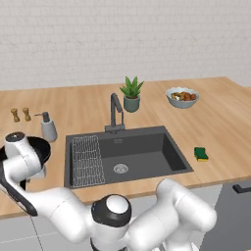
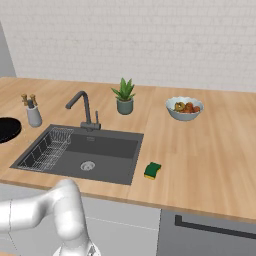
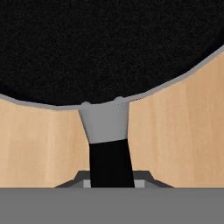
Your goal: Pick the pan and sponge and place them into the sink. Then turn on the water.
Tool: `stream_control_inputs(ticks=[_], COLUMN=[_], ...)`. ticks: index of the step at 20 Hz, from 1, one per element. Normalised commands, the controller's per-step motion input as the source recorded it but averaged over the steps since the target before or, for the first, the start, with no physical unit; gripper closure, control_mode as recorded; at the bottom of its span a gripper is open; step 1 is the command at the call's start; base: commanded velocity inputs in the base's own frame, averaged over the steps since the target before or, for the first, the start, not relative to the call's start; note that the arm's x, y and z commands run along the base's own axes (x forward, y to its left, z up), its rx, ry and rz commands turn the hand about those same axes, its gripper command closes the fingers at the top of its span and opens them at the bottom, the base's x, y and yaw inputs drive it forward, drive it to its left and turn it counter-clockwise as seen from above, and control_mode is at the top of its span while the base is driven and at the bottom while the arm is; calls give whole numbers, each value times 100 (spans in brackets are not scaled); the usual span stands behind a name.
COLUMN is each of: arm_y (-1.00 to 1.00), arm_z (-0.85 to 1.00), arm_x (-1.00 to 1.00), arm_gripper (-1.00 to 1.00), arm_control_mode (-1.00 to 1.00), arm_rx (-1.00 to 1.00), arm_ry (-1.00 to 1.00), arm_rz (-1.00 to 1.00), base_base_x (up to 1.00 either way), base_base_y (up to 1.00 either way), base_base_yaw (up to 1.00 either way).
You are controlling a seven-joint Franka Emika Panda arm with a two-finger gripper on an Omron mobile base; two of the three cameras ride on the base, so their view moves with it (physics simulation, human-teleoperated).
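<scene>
The black pan (image 3: 109, 48) lies on the wooden counter left of the sink (image 1: 147, 147), and its long handle (image 3: 109, 157) runs down between my fingertips. My gripper (image 3: 111, 180) is shut on that handle close to the pan's rim. From the left base view, my hand covers part of the pan (image 1: 43, 148). The pan's edge (image 2: 7, 129) pokes in at the left border of the right base view. The green and yellow sponge (image 1: 201, 154) sits on the counter right of the sink (image 2: 112, 147). No water runs from the dark faucet (image 1: 115, 110).
A wire rack (image 1: 87, 159) fills the basin's left part. A soap dispenser (image 1: 48, 127) and two small shakers (image 1: 20, 114) stand behind the pan. A potted plant (image 1: 131, 94) and a fruit bowl (image 1: 182, 97) stand at the back right.
</scene>
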Motion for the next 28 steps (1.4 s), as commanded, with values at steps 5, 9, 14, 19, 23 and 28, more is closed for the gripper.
stream_control_inputs(ticks=[5, 9, 14, 19, 23, 28], arm_y=[-41, -99, -100, -100, -100, -100], arm_z=[86, 25, 3, 4, 32, 58], arm_x=[-77, -90, -69, -89, -51, -12], arm_gripper=[100, 100, 100, 100, 100, 100], arm_control_mode=[-100, -100, -100, -100, -100, -100], arm_rx=[3, 18, 24, 20, 16, 12], arm_ry=[-4, -1, 0, 0, 5, 16], arm_rz=[-14, -22, -25, -13, -3, -1], base_base_x=[0, 0, 0, 0, 0, 0], base_base_y=[0, 0, 0, 0, 0, 0], base_base_yaw=[0, 0, 0, 0, 0, 0])
